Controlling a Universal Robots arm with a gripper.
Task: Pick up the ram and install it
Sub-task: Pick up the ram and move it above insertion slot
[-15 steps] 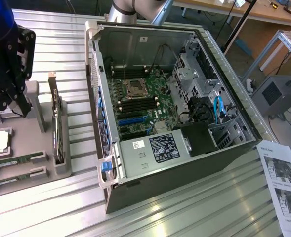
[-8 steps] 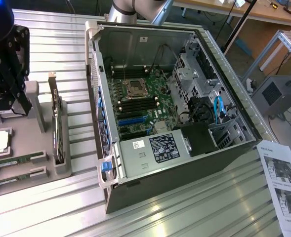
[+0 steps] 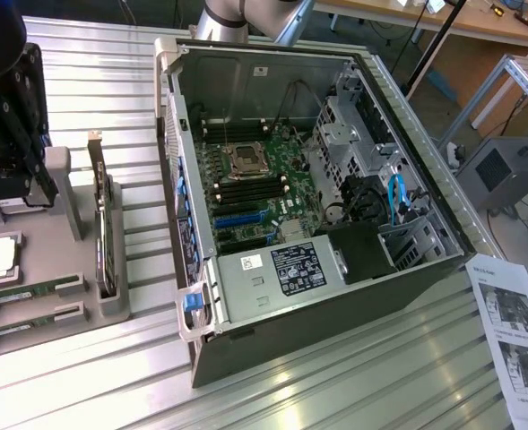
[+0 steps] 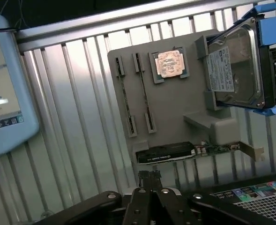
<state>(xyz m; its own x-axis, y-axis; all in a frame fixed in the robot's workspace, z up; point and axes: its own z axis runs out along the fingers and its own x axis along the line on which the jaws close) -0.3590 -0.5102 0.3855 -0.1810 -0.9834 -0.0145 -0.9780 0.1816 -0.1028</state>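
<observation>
The ram stick (image 4: 145, 93) sits edge-up in a slot of the grey holder tray (image 4: 175, 108), with a second ram stick (image 4: 124, 96) just beside it and parallel, both lying lengthwise between their end clips. Neither stick is touched by anything.

The ribbed metal table (image 3: 335, 385) carries everything. On it, the open computer case (image 3: 335, 300) lies on its side with its panel off, showing the green motherboard (image 3: 264, 193), its square processor socket (image 3: 244, 159) and long dark slots on either side of that socket. A grey power supply (image 3: 286, 269) with a black label fills the near end of the case. The holder tray lies well apart from the case, toward the exterior view's left.

A pale tablet-like screen (image 4: 2, 84) rests on the table beside the tray. Printed paper sheets (image 3: 515, 340) lie at the exterior view's right of the case.

On the tray, a silver-labelled hard drive (image 4: 234, 65) in a blue carrier leans in its bracket at one corner. A dark expansion card (image 4: 166, 152) with a metal bracket stands on edge along the tray's side. A processor chip (image 4: 169, 63) lies flat in a square recess between the hard drive and the ram stick.

The gripper (image 4: 149, 174) hangs above the table just off the tray's card side, clear of the sticks. Its black fingers are pressed together with nothing between them.
</observation>
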